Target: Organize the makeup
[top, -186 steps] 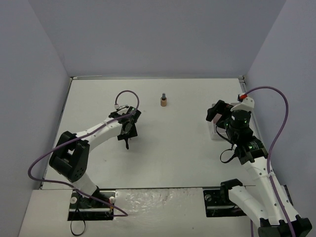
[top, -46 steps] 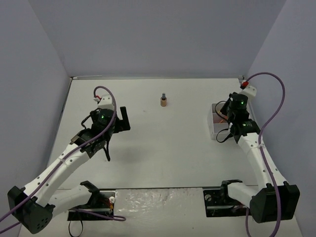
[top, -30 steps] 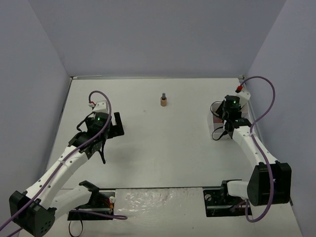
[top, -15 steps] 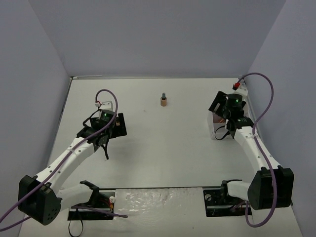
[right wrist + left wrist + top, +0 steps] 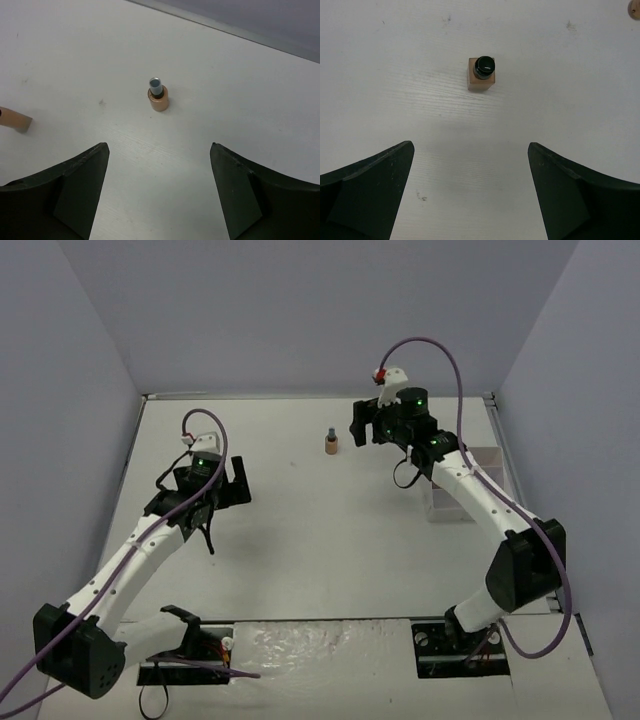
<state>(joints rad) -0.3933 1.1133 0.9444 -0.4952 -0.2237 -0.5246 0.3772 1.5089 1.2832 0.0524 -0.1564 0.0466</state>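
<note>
Left fingers [image 5: 370, 195]: wide apart, up over the table [image 5: 320, 550], gripping nothing.
Tan bottle [image 5: 481, 75]: stands upright on the table, in front of the left fingers and in line with the gap between them. It has a square body and a dark round cap. It is well apart from both fingers.
Right fingers [image 5: 65, 192]: wide apart too, over the back part of the table, gripping nothing.
Round tube [image 5: 331, 444]: stands upright near the back middle of the table. It has a tan bottom and a grey top. It is in front of the right fingers, not touching them.
Tan thing [image 5: 14, 119]: lies at the left edge of the right wrist view, cut off, so I cannot tell what it is.
White tray [image 5: 488, 455]: sits by the right edge of the table, partly under the right arm.
</note>
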